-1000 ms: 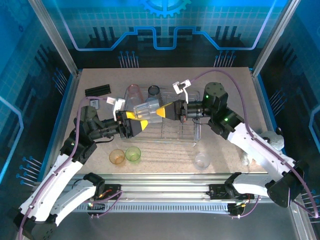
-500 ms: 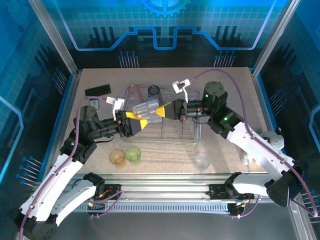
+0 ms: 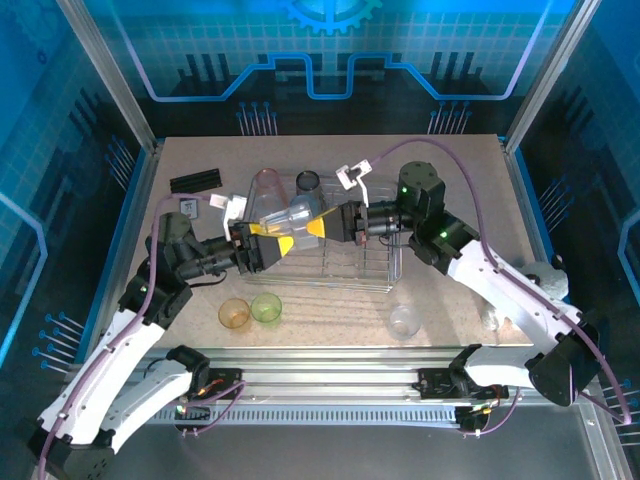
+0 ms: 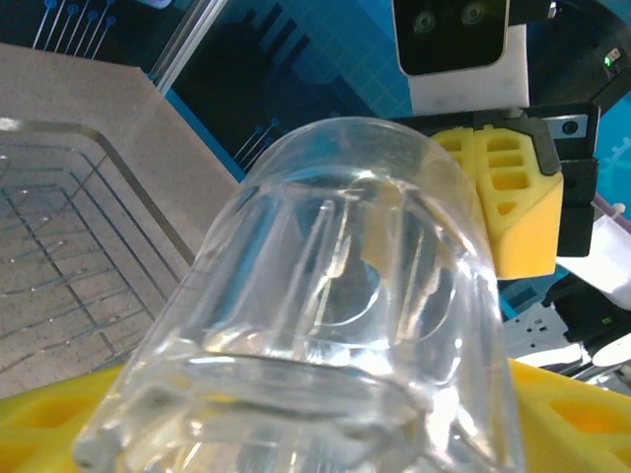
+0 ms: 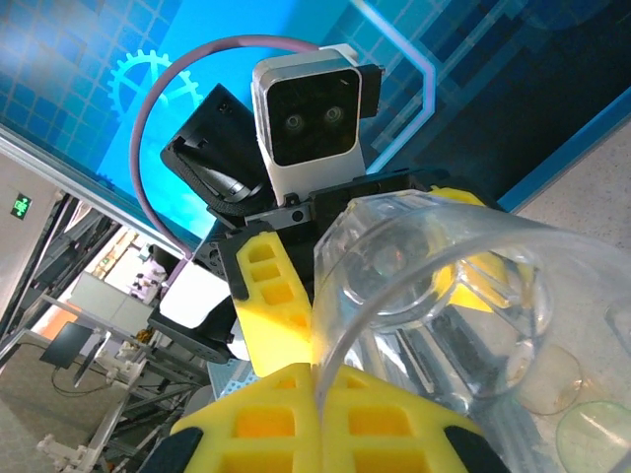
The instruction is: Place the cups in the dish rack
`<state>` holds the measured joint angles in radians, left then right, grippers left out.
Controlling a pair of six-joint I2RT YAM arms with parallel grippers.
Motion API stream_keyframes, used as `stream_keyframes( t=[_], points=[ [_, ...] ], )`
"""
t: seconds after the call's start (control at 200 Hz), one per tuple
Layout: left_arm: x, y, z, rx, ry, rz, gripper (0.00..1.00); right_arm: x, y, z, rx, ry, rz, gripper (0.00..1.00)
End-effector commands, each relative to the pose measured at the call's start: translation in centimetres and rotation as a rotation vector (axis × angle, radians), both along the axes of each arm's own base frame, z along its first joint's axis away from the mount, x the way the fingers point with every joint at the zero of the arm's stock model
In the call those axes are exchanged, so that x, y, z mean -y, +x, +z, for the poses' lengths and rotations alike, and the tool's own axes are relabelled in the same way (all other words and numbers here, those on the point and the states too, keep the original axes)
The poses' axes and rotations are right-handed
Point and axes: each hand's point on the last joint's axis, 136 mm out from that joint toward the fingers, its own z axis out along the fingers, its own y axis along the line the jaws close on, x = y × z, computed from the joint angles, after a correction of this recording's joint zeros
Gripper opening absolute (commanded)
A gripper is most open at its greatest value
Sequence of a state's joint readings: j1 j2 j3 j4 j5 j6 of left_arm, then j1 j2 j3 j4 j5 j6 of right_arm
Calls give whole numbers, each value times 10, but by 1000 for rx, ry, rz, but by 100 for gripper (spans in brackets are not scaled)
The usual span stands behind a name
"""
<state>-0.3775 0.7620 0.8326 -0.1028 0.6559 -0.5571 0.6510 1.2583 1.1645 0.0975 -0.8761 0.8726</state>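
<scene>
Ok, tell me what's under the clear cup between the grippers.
The dish rack lies below the clear cup. Its rods straight beneath are covered by the cup and the left gripper.

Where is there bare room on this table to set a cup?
Bare tabletop lies between the green cup and the near clear cup, before the dish rack; the far right corner is free too. Crowded over the rack, where the left end effector and right end effector meet.

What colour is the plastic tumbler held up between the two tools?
Clear and colourless; the ribbed plastic tumbler shows best in the left wrist view.
</scene>
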Motion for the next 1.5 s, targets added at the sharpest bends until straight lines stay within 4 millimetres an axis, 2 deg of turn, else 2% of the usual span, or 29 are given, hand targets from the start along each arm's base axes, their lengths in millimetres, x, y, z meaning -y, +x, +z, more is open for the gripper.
stream_keyframes(
  t=[0.0, 0.085, 0.165, 0.185, 0.23, 0.285, 0.35, 0.465, 0.495, 0.51, 0.63, 0.765, 0.935, 1.015, 1.17, 1.305, 1.32, 1.345, 1.495],
  points=[
    [8, -13, 22, 98, -40, -88, 61, -6, -2, -3, -6, -15, 11, 0],
    [9, -13, 23, 98, -41, -94, 48, -7, -1, -5, -11, -21, 11, 0],
    [9, -11, 21, 96, -33, -86, 38, -6, 1, -8, -9, -36, -3, 10],
    [8, -11, 20, 94, -31, -82, 36, -6, 2, -9, -8, -45, -12, 15],
    [7, -9, 18, 90, -20, -66, 34, -4, 6, -14, 1, -80, -45, 32],
    [4, -5, 15, 83, -3, -37, 31, 1, 12, -23, 21, -147, -104, 42],
    [-1, 2, 8, 62, 31, 20, 27, 13, 21, -37, 50, -257, -190, 62],
    [-12, 13, -2, 33, 95, 114, 23, 44, 38, -63, 90, -482, -344, 76],
    [-15, 16, -6, 24, 112, 142, 23, 53, 42, -69, 97, -541, -385, 97],
    [-17, 17, -7, 21, 119, 153, 23, 58, 43, -72, 102, -567, -401, 100],
    [-28, 29, -20, -23, 185, 241, 23, 91, 50, -84, 141, -704, -509, 100],
    [-34, 41, -44, -135, 307, 284, 17, 126, 57, -80, 203, -752, -666, 100],
    [-34, 53, -67, -262, 429, 289, 9, 161, 60, -59, 278, -598, -847, 100],
    [-31, 57, -76, -298, 486, 294, 7, 178, 59, -58, 260, -499, -922, 100],
    [-24, 60, -94, -341, 629, 296, 5, 193, 51, -58, 256, -351, -963, 100],
    [-15, 63, -114, -394, 751, 288, 5, 197, 49, -66, 206, -352, -949, 100],
    [-15, 63, -116, -403, 762, 289, 5, 197, 50, -76, 190, -368, -945, 100],
    [-14, 64, -119, -417, 780, 289, 5, 197, 50, -79, 186, -375, -941, 100],
    [-15, 71, -141, -534, 876, 321, 5, 197, 49, -84, 195, -409, -928, 100]
  ],
)
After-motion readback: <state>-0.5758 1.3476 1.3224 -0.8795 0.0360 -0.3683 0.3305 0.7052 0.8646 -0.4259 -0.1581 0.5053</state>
